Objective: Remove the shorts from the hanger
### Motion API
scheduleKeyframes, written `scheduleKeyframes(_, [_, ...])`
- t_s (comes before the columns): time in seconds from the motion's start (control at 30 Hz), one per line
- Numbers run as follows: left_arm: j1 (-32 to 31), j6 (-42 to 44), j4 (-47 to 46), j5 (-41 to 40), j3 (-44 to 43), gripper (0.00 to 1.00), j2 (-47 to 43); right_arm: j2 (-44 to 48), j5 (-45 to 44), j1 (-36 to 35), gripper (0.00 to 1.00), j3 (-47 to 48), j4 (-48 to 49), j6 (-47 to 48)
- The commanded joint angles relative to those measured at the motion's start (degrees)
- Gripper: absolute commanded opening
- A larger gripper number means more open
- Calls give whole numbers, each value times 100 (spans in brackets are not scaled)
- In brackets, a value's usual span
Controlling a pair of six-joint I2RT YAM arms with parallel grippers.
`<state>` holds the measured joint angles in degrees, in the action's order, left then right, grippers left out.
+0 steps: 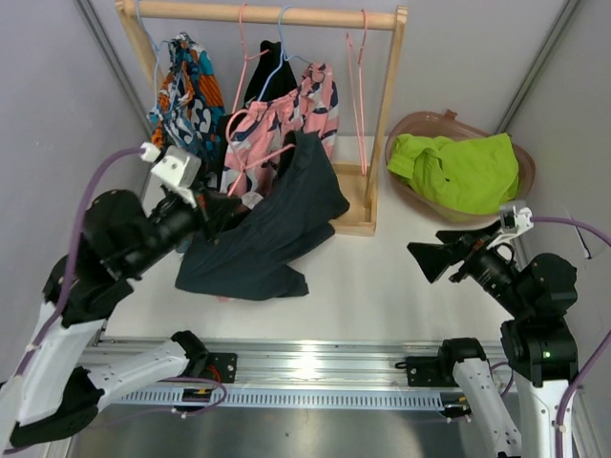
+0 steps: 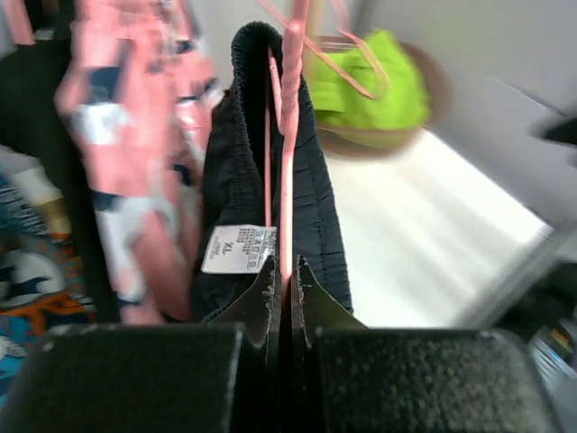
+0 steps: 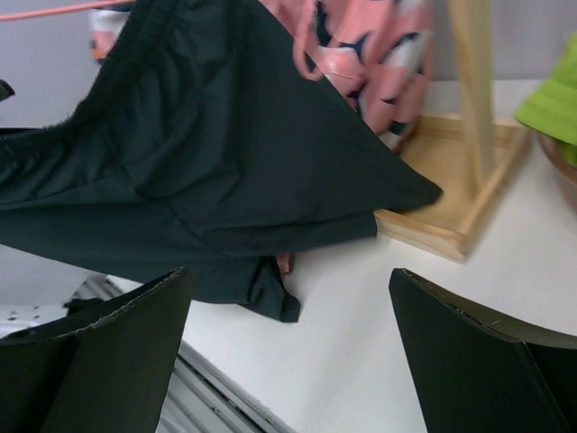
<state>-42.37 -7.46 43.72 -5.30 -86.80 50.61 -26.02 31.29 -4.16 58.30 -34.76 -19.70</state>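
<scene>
Charcoal shorts [image 1: 277, 219] + hanger [image 2: 289, 135] in L jaws; R jaws apart.

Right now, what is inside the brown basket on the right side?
The lime green shorts lie crumpled inside the basket. They cover its bottom, so anything beneath them cannot be seen.

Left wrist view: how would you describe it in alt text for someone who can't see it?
Two black fingers pinch shut on a pink hanger that carries dark shorts with a white label. At left hang blurred pink printed shorts; lime green shorts lie in a tub behind.
</scene>
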Motion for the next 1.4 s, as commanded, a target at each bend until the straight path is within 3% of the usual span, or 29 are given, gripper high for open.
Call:
scheduleKeyframes(0.0, [-26, -229, 250, 1502, -397, 0, -156, -342, 1046, 12, 99, 103, 900, -191])
scheduleKeyframes(0.13, [-26, -580, 531, 2347, -925, 0, -87, -544, 827, -119, 100, 119, 1129, -69])
scheduleKeyframes(0.33, [-26, -686, 576, 2700, -1286, 0, -78, -1238, 222, -602, 99, 506, 1156, 511])
scheduleKeyframes(0.57, [-26, -800, 260, 2903, -1181, 0, 37, -1915, -1414, -2437, 100, 647, 1489, 1038])
scheduleKeyframes(0.83, [-26, -730, 180, 2649, -935, 0, 37, -2320, -2627, -3362, 99, 507, 1964, 1100])
scheduleKeyframes(0.87, [-26, -721, 198, 2622, -935, 0, 45, -2320, -2689, -3389, 81, 489, 2034, 1109])
scheduleKeyframes(0.9, [-26, -704, 233, 2561, -917, 0, 45, -2311, -2715, -3415, 56, 472, 2052, 1135])
scheduleKeyframes(0.93, [-26, -686, 259, 2543, -891, 0, 54, -2302, -2898, -3433, 17, 471, 2061, 1144])
scheduleKeyframes(0.97, [-26, -669, 285, 2525, -908, 0, 54, -2276, -3083, -3451, 0, 471, 2027, 1127])
scheduleKeyframes(1.2, [-26, -502, 733, 1858, -847, 0, 19, -1802, -4893, -3285, 0, 436, 1868, 1346])
scheduleKeyframes(1.37, [-26, -449, 874, 1594, -724, 0, -156, -1696, -5028, -2513, 0, 568, 1622, 1303])
